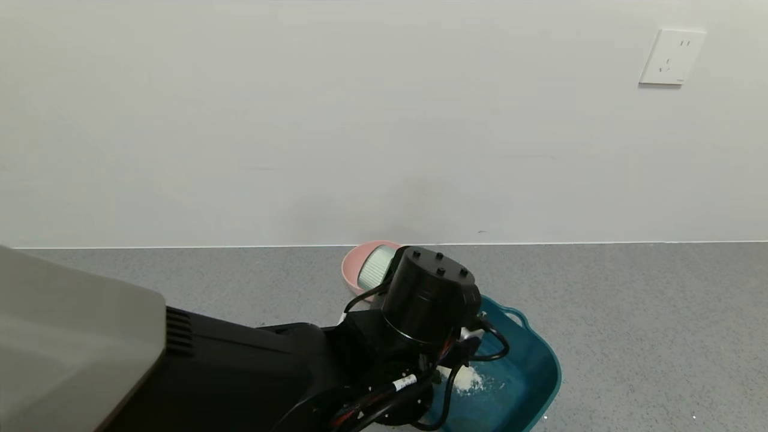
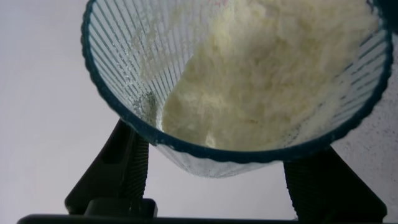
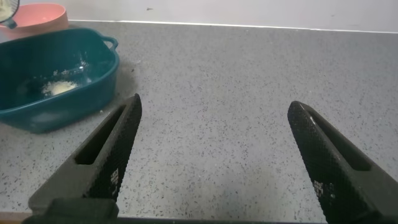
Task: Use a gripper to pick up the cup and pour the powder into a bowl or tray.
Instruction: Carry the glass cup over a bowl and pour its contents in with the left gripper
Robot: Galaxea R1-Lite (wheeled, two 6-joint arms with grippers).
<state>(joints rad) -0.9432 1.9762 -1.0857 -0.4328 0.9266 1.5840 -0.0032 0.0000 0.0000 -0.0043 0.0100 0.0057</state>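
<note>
Pinching the ribbed glass mug between its two fingers, the left claw holds it tipped above the teal basin, so the white powder inside has slid toward the rim, ready to spill. In the head view the mug's ribbed side shows past the black wrist, in front of the pink bowl; whether its mouth is over the basin cannot be told from there. A small heap of powder already lies on the basin floor, so the pour looks partly done, with much left in the mug. The right claw hangs spread and empty over the grey desk, well apart from the basin, seemingly parked clear of the pour.
</note>
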